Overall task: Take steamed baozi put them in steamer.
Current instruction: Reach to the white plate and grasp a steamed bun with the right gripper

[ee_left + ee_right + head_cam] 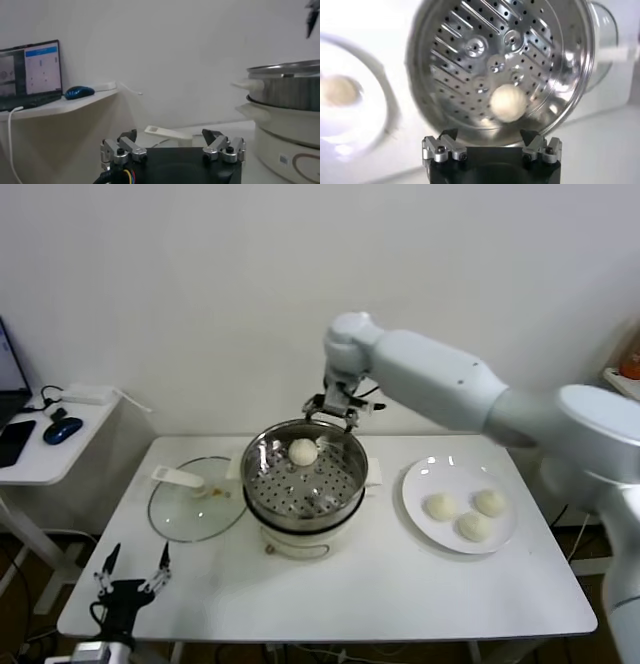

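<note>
The shiny steamer point(352, 461) stands mid-table with one cream-white baozi point(303, 451) on its perforated tray, near the far rim. It also shows in the right wrist view point(508, 102). My right gripper point(334, 412) hovers open and empty just above the steamer's far rim, above the bun; its own view shows it too point(490, 135). Three more baozi point(441, 506) lie on a white plate point(420, 480) to the right. My left gripper point(133, 569) is open and empty, parked low off the table's front left corner, seen also in its wrist view point(170, 136).
A flat glass lid point(180, 519) with a white handle lies left of the steamer. A side table point(40, 464) at far left holds a blue mouse point(62, 429) and a laptop. A wall is close behind the table.
</note>
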Robot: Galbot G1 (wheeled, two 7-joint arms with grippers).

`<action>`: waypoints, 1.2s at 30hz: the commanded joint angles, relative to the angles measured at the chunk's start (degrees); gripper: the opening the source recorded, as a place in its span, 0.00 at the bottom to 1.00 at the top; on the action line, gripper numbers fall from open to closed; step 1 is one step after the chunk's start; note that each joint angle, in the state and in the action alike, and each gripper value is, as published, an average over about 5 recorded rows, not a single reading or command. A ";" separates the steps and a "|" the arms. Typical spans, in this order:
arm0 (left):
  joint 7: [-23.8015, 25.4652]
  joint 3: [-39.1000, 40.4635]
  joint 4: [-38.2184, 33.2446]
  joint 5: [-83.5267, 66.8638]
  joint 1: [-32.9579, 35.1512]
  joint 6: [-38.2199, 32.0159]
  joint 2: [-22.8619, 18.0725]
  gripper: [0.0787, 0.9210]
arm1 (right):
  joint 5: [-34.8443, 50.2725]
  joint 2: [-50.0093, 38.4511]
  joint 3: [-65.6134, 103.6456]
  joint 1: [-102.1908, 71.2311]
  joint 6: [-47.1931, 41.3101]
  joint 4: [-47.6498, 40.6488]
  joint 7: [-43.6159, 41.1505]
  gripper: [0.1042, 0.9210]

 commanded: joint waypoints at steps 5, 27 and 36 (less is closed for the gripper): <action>0.03 0.56 -0.58 0.16 -0.40 -0.01 -0.21 0.88 | 35.67 -22.22 -10.13 5.72 -25.49 3.96 0.36 0.88; 0.04 0.26 -0.47 0.12 0.00 -0.10 -0.41 0.88 | 15.03 -24.28 6.46 -20.99 -25.17 -7.25 2.42 0.88; 0.03 -0.06 -0.19 0.01 0.25 -0.12 -0.36 0.88 | 10.70 -18.62 9.75 -25.33 -23.29 -13.23 2.50 0.88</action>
